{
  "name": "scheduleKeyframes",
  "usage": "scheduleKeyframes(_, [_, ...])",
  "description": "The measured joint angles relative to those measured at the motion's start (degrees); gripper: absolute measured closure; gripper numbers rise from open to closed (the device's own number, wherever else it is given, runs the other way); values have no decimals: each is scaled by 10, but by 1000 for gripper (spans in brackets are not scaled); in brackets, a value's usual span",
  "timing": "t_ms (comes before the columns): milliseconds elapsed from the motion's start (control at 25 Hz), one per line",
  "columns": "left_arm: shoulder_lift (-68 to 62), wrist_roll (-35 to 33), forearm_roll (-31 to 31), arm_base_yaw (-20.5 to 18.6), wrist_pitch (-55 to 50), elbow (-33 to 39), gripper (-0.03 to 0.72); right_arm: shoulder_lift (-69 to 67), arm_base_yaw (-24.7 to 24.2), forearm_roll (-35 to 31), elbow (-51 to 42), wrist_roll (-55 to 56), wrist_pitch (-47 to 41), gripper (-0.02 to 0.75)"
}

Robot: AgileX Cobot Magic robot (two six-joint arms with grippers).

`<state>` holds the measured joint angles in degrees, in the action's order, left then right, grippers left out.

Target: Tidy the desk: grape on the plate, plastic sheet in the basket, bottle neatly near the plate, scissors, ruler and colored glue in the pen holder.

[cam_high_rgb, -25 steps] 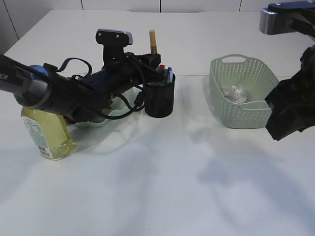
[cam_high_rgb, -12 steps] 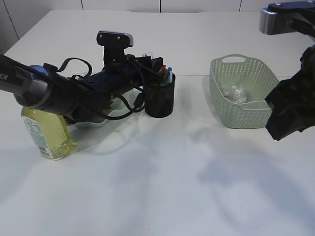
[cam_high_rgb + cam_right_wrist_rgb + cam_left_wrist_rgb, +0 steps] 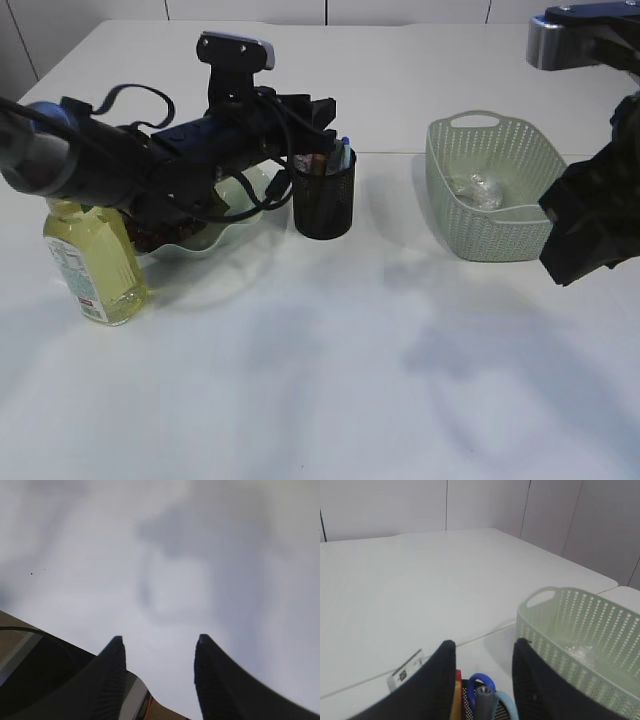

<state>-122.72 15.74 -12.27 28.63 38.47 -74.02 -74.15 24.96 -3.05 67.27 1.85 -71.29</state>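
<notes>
My left gripper point(image 3: 322, 125) hovers open just above the black mesh pen holder point(image 3: 323, 205), nothing between its fingers point(image 3: 445, 680). In the holder stand the blue-handled scissors point(image 3: 481, 682), the tan colored glue and a grey tube top point(image 3: 484, 700). The crumpled plastic sheet point(image 3: 478, 188) lies in the pale green basket point(image 3: 490, 235). The yellow bottle point(image 3: 95, 265) stands upright at the left, touching the pale green plate point(image 3: 235, 225). The arm hides most of the plate; the grape cannot be made out. My right gripper point(image 3: 160, 639) is open over bare table.
The left arm point(image 3: 150, 165) stretches low across the plate and bottle. The right arm's dark bulk point(image 3: 595, 215) hangs at the right edge beside the basket. The white ruler stands in the pen holder.
The tan colored glue stood upright in my left gripper above the holder; the gripper has opened, the glue has dropped in, and the arm has lifted slightly. The right arm has not moved.
</notes>
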Motion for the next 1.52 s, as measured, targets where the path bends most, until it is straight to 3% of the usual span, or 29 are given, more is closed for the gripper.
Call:
scheduleKeyframes(240, [73, 0, -16, 0, -115, 0, 403, 0, 0, 0, 0, 0, 0, 374])
scheduleKeyframes(720, [279, 0, -12, 0, -481, 0, 398, 0, 0, 9, 0, 40, 0, 347])
scheduleKeyframes(920, [373, 0, 1, 0, -599, 0, 305, 0, 0, 18, 0, 68, 0, 223])
scheduleKeyframes(1120, [446, 0, 6, 0, -745, 0, 167, 0, 0, 35, 0, 77, 0, 192])
scheduleKeyframes(1520, [585, 1, 6, 0, -892, 0, 143, 0, 0, 37, 0, 89, 0, 186])
